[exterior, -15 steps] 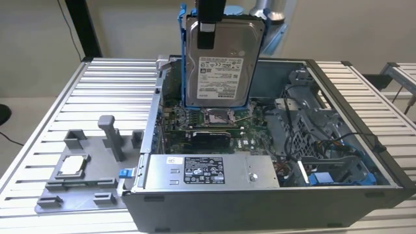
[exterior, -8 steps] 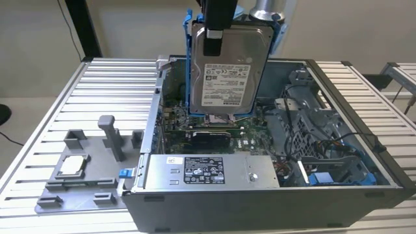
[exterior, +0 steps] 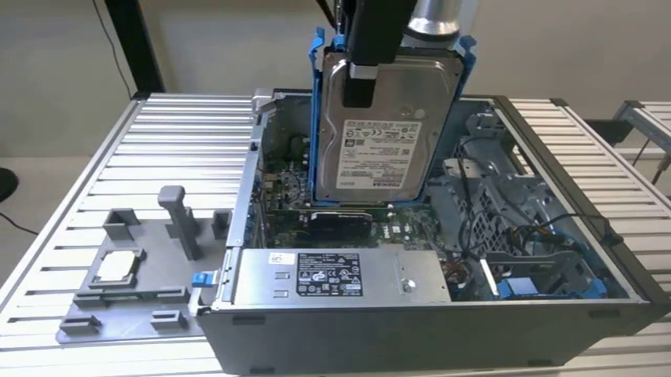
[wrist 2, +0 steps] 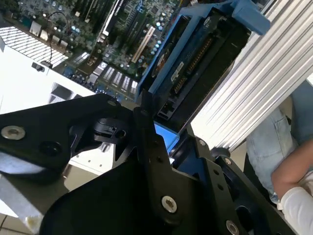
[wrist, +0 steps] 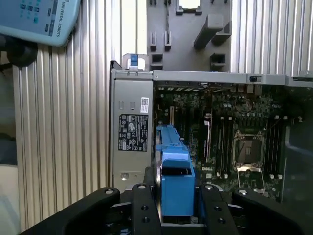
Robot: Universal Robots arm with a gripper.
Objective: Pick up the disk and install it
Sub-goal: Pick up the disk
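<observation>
**A:** Exterior view first. Where is the disk?

**B:** The disk (exterior: 383,133) hangs upright in its blue carrier frame, label towards the camera, over the open computer case (exterior: 618,267). Its lower edge is above the circuit boards, behind the silver power supply (exterior: 335,275).

**A:** And the gripper?

**B:** The gripper (exterior: 362,93) reaches down from above. One black finger lies flat on the labelled face near the upper edge.

**A:** Anything beside the case?

**B:** On the slatted table (exterior: 178,133), to the exterior view's left of the case, sits a grey fixture (exterior: 157,306) with a small square chip (exterior: 115,265) in its tray.

**A:** Second wrist view?

**B:** The disk (wrist 2: 195,54) juts out beyond the black fingers (wrist 2: 146,147), its connector edge showing, with the motherboard (wrist 2: 112,39) past it. A person's arm (wrist 2: 291,171) is by the table slats.

**A:** First wrist view?

**B:** The disk (wrist: 173,166) is seen edge-on. The gripper (wrist: 177,208) has a finger pressed against each flat side, so the jaws are closed down to the disk's thickness and clamp it. Below it lies the motherboard (wrist: 234,132), with the power supply (wrist: 131,132) just beside it. A light-blue handheld pendant (wrist: 39,19) rests on the slats, well apart from the case.
</observation>
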